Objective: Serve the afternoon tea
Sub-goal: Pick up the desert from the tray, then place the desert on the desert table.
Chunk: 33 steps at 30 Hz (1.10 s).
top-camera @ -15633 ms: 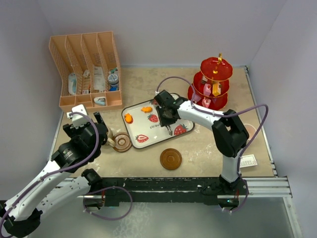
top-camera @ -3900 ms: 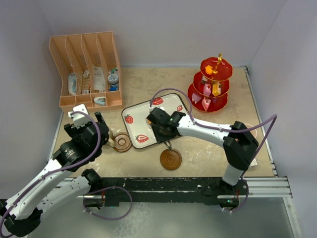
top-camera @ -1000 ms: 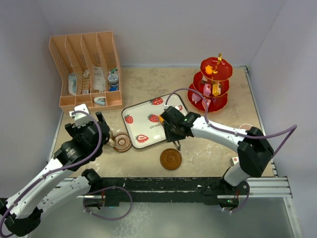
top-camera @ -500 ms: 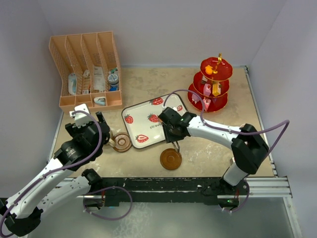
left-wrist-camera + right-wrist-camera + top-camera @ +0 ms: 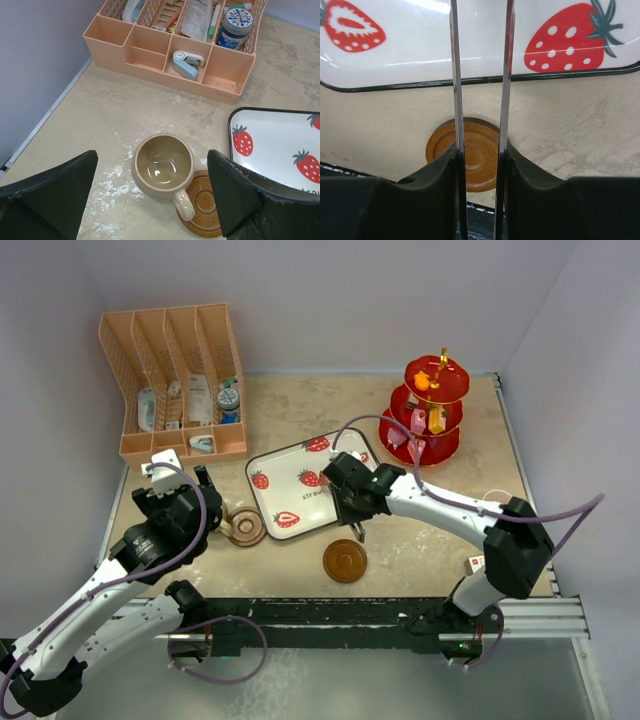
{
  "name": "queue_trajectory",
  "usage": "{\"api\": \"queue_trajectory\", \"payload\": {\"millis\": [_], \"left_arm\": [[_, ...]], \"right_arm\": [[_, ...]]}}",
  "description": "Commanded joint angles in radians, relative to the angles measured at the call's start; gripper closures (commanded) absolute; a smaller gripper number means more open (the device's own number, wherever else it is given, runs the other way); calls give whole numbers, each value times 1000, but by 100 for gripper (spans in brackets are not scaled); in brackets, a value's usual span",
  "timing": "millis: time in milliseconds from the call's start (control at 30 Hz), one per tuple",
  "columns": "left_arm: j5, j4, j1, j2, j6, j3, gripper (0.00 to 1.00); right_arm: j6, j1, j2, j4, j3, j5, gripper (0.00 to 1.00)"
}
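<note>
Clamping tongs (image 5: pixel 455 75), right gripper (image 5: pixel 353 512), brown saucer (image 5: pixel 345 561) nearby

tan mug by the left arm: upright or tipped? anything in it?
Upright and empty. The left wrist view looks down into the tan mug: mouth up, only its bare glossy bottom showing.

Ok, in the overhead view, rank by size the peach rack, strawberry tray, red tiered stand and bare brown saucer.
Largest to smallest:
1. peach divided plastic rack
2. white strawberry-print tray
3. red three-tier stand
4. bare brown round saucer
</note>
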Motion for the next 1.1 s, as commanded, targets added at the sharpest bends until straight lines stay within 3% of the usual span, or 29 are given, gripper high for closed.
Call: {"api": "queue_trajectory", "payload": {"millis": [0,300,367,467,667,1067], "left_arm": [[-4,27,2,3,15,23,12],[0,29,2,3,17,23,12],[1,27,2,2,17,23,12],[-1,27,3,0,17,24,12],[2,29,2,-6,17,23,12],[5,28,2,-5,17,22,12]], "right_arm": [[-11,-25,-115,-26,70,2,69],[-47,-95,-252,-105,158,-33,72],[-66,-115,-298,-131,203,6,67],[-104,-221,-311,-205,282,67,68],[-185,-389,-348,-235,363,45,69],[-283,-672,-368,-216,351,-80,69]]}}
